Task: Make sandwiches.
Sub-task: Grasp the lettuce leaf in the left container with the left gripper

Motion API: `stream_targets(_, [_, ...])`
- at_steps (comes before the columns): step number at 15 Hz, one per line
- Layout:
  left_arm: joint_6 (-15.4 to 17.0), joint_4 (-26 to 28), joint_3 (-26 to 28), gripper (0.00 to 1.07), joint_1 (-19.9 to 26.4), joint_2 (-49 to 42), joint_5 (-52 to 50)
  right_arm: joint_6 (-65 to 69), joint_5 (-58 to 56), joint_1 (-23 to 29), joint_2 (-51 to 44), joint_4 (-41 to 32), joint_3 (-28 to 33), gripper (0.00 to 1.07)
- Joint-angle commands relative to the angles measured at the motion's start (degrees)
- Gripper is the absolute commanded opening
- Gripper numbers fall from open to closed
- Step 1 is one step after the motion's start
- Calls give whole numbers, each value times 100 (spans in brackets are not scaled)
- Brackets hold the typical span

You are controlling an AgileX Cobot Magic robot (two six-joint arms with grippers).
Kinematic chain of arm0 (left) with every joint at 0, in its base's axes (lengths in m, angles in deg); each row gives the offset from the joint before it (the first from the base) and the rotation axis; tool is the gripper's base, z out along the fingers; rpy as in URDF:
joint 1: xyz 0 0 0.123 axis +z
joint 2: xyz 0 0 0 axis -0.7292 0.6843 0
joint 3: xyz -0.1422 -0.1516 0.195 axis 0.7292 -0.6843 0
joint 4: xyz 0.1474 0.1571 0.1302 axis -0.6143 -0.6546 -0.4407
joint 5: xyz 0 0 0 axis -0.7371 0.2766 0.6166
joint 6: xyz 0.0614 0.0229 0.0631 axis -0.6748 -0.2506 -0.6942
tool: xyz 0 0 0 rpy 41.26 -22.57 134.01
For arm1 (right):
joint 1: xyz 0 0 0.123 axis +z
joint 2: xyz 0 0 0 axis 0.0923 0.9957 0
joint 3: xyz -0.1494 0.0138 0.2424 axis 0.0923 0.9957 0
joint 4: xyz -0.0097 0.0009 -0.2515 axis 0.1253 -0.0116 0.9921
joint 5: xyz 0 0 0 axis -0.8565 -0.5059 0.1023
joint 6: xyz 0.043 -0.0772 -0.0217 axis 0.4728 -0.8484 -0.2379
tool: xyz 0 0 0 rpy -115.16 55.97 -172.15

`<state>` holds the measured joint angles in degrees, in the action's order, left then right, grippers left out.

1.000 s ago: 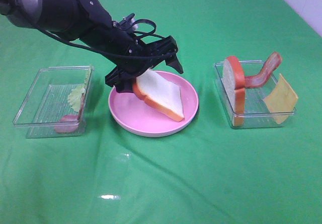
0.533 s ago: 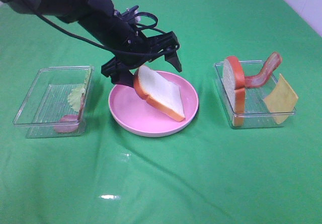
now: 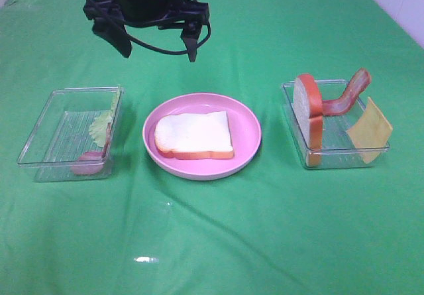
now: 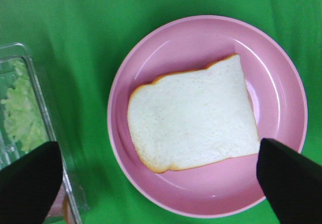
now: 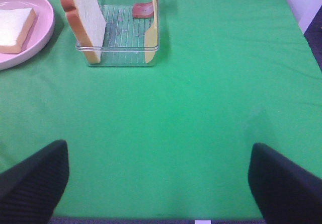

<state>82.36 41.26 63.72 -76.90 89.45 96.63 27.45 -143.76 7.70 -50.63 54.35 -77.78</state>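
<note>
1. The high view shows a green-covered counter [image 3: 265, 229]. Three dishes stand in a row across the middle of the frame: a clear left tray [image 3: 40, 142], a round pink plate [image 3: 248, 128] and a clear right tray [image 3: 331, 159].
2. No sandwich is stacked; its parts lie apart. One flat bread slice [image 3: 194, 134], white with an orange-brown crust, lies on the plate at frame centre.
3. In the right tray, an upright bread slice [image 3: 308, 113] stands on edge at the tray's left end. A bacon strip [image 3: 348, 96] curls up past the rim. A yellow cheese square [image 3: 369, 130] leans at the right end, poking over the rim.
4. In the left tray, pale green lettuce [image 3: 101, 128] stands against the right wall, blurred by the plastic. A reddish-brown piece [image 3: 86, 161] in the near corner is too indistinct to name.
5. The left jaws hang at upper left of the high view, raised clear of the plate, spread wide and holding nothing. The frame's top edge cuts off their arm. The left wrist view shows only two black fingertips [image 4: 30, 178].
6. The right jaws are outside the high view. The right wrist view shows their black fingertips [image 5: 287, 183] wide apart, with only green cloth between.
</note>
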Motion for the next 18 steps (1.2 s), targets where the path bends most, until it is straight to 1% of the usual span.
stream_targets(1, [-556,-74,327,102,-29,-74,665,-57,23,-29,-149,0,17,94])
stream_targets(2, [-653,-103,327,102,-29,-126,665,-57,23,-29,-149,0,17,94])
stream_targets(6, [-642,-332,327,102,-29,-281,665,-57,23,-29,-149,0,17,94])
stream_targets(7, [-533,-430,327,102,74,-292,665,-57,23,-29,-149,0,17,94])
stream_targets(8, [-435,-401,292,102,218,-286,665,-57,23,-29,-149,0,17,94])
stream_targets(10, [-264,-183,40,102,630,-281,659,-57,23,-29,-149,0,17,94])
stream_targets(11, [-264,-63,-138,102,837,-275,653,-57,23,-29,-149,0,17,94])
stream_targets(13, [-258,-63,-304,102,1026,-218,602,-57,23,-29,-149,0,17,94])
stream_targets(15, [-246,-57,-344,102,1100,-46,573,-57,23,-29,-149,0,17,94])
stream_targets(16, [-74,-57,-344,102,1100,201,470,-57,23,-29,-149,0,17,94])
stream_targets(18, [63,-57,-344,102,1100,418,418,-57,23,-29,-149,0,17,94])
